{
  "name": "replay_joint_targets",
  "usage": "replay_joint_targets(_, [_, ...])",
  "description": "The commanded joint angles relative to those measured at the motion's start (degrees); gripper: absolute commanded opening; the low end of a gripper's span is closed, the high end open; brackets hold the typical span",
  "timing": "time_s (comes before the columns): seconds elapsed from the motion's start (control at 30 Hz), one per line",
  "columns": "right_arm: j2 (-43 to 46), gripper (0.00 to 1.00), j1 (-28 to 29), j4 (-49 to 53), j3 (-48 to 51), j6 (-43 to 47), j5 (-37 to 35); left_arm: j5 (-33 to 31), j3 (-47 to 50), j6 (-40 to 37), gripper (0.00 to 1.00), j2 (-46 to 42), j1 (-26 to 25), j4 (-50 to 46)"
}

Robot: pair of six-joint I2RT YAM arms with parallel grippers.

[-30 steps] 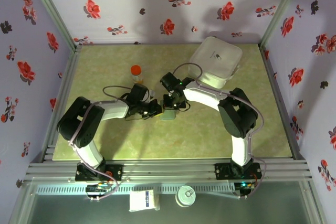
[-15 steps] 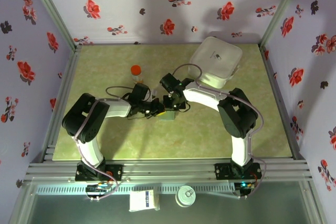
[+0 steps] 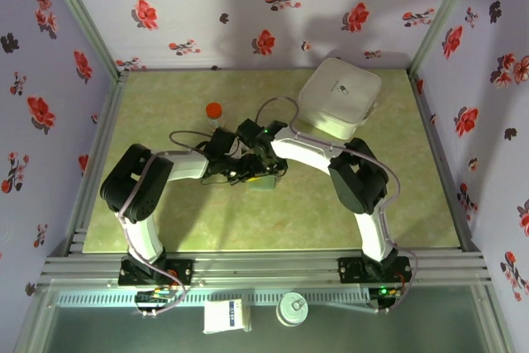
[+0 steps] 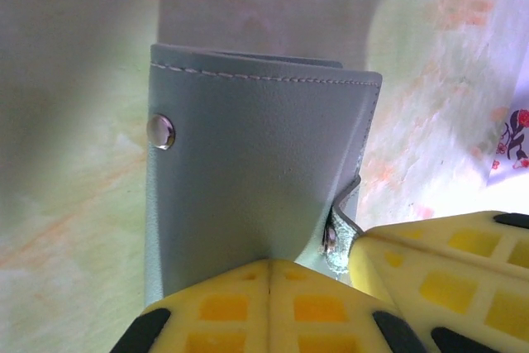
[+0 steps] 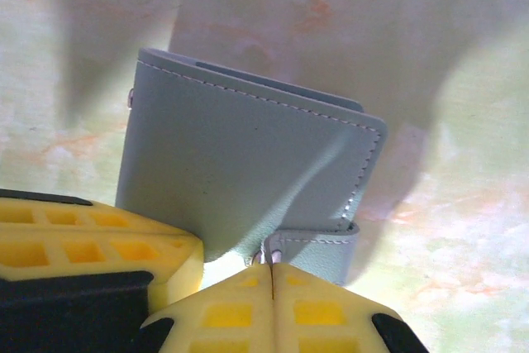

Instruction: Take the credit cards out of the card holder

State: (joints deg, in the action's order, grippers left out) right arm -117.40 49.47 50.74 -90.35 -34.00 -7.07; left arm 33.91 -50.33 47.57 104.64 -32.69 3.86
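Observation:
The card holder lies folded shut on the green table, a flat grey-blue wallet with white stitching. My left gripper is shut, and its yellow tips rest on the holder's near edge. My right gripper is shut on the holder's small closure strap, which is pinched between its tips. The two grippers sit side by side and almost touch. A metal snap stud shows on the holder's left side. The credit cards are hidden.
A large white rounded case stands at the back right. A small bottle with an orange cap stands behind my left gripper. Flowered walls close in the table on three sides.
My right wrist has swung to the left, closer to my left gripper. The left arm shifted slightly. The card holder has stayed in place and both grippers have stayed shut.

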Motion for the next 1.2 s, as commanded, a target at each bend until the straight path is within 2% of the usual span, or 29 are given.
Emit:
replay_joint_targets(0.0, [-2.5, 0.00, 0.3, 9.3, -0.2, 1.8, -9.4, -11.5, 3.3, -2.5, 0.00, 5.3, 2.3, -12.0])
replay_joint_targets(0.2, [-1.1, 0.00, 0.3, 9.1, 0.0, 1.8, -10.7, -12.5, 3.8, -2.2, 0.00, 4.3, 2.4, -12.2])
replay_joint_targets(0.43, [5.8, 0.01, 0.1, -1.1, 5.2, 1.0, -1.8, -10.3, 3.2, -1.3, 0.00, 2.8, 2.3, -10.0])
replay_joint_targets(0.6, [8.5, 0.18, -0.5, -5.1, 7.9, 3.3, 1.8, -8.9, 3.5, -0.4, 0.00, 1.0, 2.3, -7.7])
replay_joint_targets(0.73, [11.2, 0.30, -1.5, -8.0, 10.7, 11.8, 3.9, -8.5, 2.4, -0.2, 0.00, -0.7, 2.3, -7.0])
replay_joint_targets(0.83, [12.4, 0.29, -2.5, -9.8, 12.8, 22.3, 6.8, -8.1, 1.7, 0.1, 0.00, -1.0, 2.3, -6.8])
replay_joint_targets(0.97, [12.9, 0.22, -3.4, -10.1, 14.4, 36.3, 7.6, -6.8, 2.3, 1.7, 0.00, -1.8, 2.4, -4.2])
replay_joint_targets(1.1, [13.7, 0.22, -4.1, -11.6, 16.5, 47.6, 9.4, -5.7, 2.1, 2.8, 0.00, -1.3, 2.3, -2.5])
replay_joint_targets(1.17, [13.6, 0.24, -4.8, -11.3, 16.4, 52.5, 12.5, -5.4, 2.4, 3.5, 0.00, -0.9, 2.3, -1.2])
